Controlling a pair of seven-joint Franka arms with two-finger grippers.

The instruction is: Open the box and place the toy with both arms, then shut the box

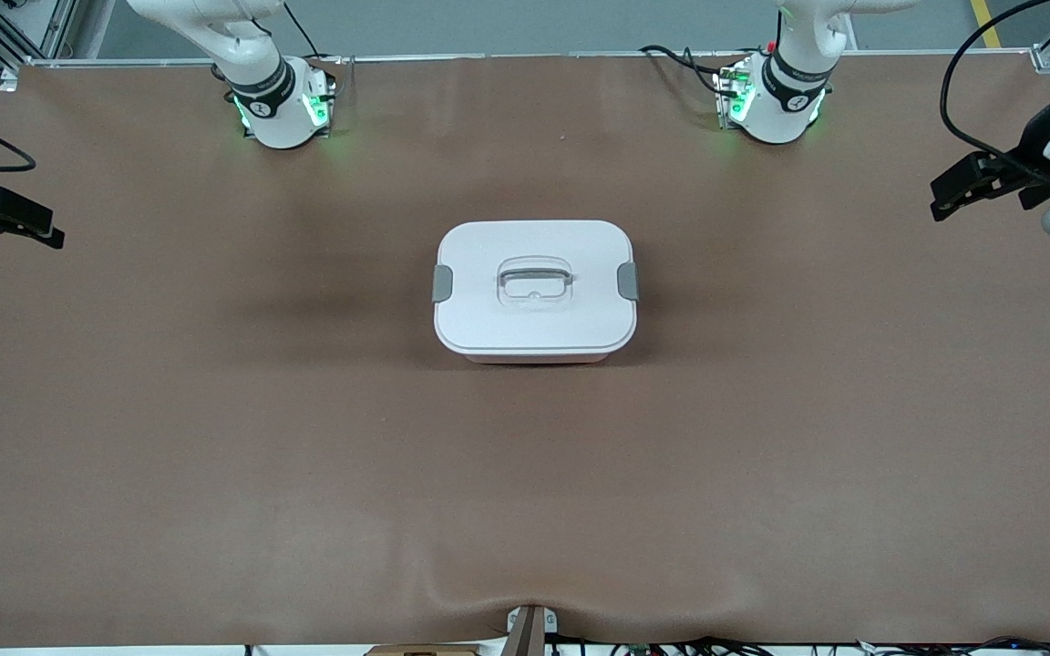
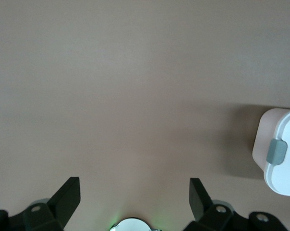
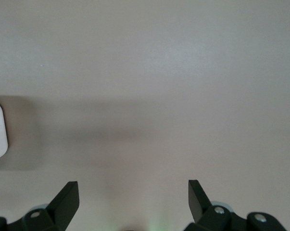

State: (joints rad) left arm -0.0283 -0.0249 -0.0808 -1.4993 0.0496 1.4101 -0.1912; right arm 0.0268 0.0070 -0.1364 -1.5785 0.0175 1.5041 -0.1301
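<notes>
1. Front view: box [image 1: 535, 292] at mid-table on brown table cover [image 1: 215, 456], white lid [image 1: 488, 314] on, grey clips [image 1: 442, 283] at both ends.
2. Toy nowhere in sight in any view.
3. Left gripper [image 1: 944, 196] up over the left arm's end of the table, well apart from box; fingers [image 2: 68, 195] spread wide, holding nothing.
4. Right gripper [image 1: 46, 232] over the right arm's end, likewise spread wide and empty, fingers [image 3: 68, 197] over bare cover.
5. Box edge [image 2: 279, 151] just within left wrist view.

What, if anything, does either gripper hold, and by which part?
Nothing is held. The left gripper and right gripper are both open over bare table, apart from the closed box.
</notes>
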